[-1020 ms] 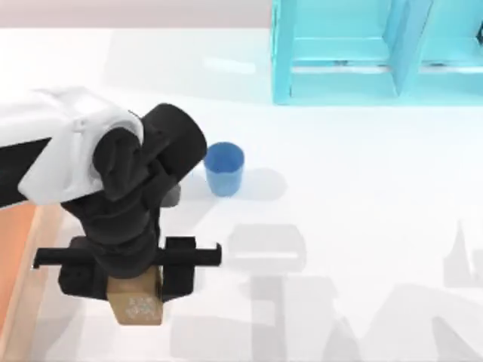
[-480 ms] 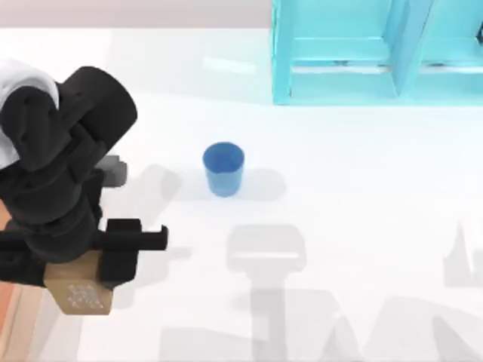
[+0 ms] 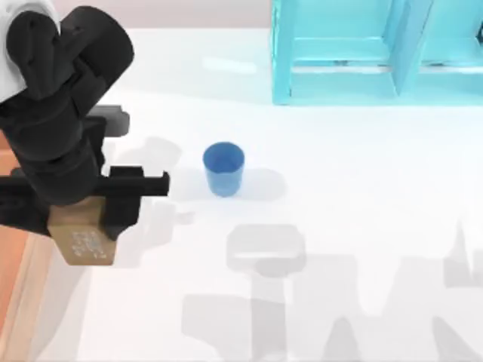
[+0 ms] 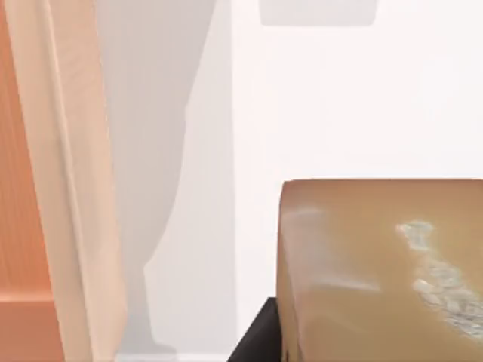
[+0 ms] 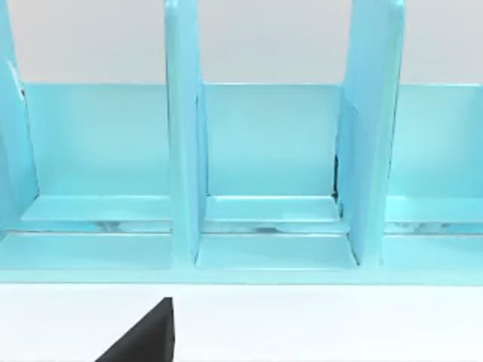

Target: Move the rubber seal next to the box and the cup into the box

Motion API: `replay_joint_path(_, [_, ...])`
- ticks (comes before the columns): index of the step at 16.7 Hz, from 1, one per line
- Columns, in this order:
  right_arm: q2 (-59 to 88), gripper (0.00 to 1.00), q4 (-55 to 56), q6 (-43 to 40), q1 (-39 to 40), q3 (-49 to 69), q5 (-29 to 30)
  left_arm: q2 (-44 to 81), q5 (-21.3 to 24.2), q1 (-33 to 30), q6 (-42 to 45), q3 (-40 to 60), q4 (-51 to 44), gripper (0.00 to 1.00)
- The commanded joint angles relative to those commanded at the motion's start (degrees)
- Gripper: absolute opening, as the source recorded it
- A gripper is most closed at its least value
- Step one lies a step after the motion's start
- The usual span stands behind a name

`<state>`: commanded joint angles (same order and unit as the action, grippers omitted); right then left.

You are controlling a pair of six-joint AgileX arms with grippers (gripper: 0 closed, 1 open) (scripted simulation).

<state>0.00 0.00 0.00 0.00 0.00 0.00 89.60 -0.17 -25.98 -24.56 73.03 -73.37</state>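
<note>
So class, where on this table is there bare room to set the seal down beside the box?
A bare strip runs between the box rim and the cup. The left end effector holds the rubber seal over it. Right of the cup, up to the blue shelf, is open too. It is crowded only under the arm.

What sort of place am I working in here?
Probably a rendered tabletop test scene: a plain white table, a light-blue shelf frame at its back, and the box at its left edge.

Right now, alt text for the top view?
The left gripper holds the tan rubber seal above the white table, beside the orange box at the left edge. A blue cup stands mid-table, a light-blue shelf behind.
</note>
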Motion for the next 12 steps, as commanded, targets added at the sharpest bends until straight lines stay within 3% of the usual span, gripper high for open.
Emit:
replay_joint_path(7, [0.0,1.00,0.0,0.0,0.0,0.0,0.0,0.7,0.0,0.2,0.5,-0.2,0.8,0.00])
replay_joint_path(12, [0.0,1.00,0.0,0.0,0.0,0.0,0.0,2.3,0.0,0.6,0.7,-8.2,11.0,0.00])
